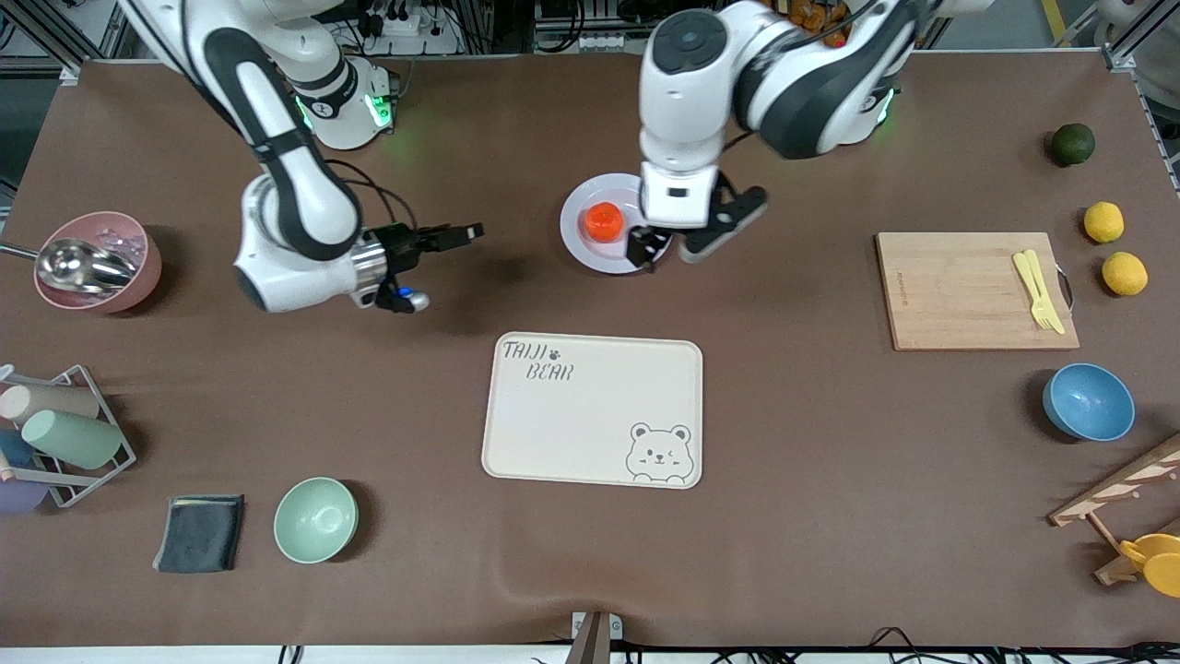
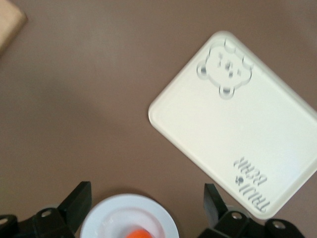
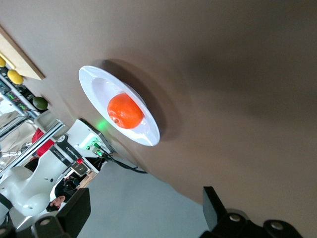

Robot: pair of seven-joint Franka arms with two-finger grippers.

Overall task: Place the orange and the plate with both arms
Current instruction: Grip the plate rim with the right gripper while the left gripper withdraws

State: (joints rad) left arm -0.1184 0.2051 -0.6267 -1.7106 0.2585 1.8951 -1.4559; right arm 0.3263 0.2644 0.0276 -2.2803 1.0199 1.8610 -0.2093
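The pale plate (image 1: 575, 227) lies on the brown table, farther from the front camera than the bear-print tray. The orange (image 1: 604, 222) sits in its well. My left gripper (image 1: 671, 249) is open and empty, over the plate's edge toward the left arm's end. In the left wrist view the plate (image 2: 106, 215) and a sliver of the orange (image 2: 138, 233) show between the fingers (image 2: 79, 201). My right gripper (image 1: 454, 234) is open and empty, turned sideways, above the table beside the plate toward the right arm's end. Its wrist view shows the plate (image 3: 96, 83) and orange (image 3: 125, 110).
The cream bear tray (image 1: 590, 410) lies mid-table, also in the left wrist view (image 2: 237, 124). Toward the left arm's end are a cutting board (image 1: 968, 290) with yellow cutlery, two lemons (image 1: 1103, 222), a green fruit (image 1: 1073, 144) and a blue bowl (image 1: 1088, 402). Toward the right arm's end are a pink bowl (image 1: 97, 261), a cup rack (image 1: 60, 433), a mint bowl (image 1: 315, 520) and a dark cloth (image 1: 199, 532).
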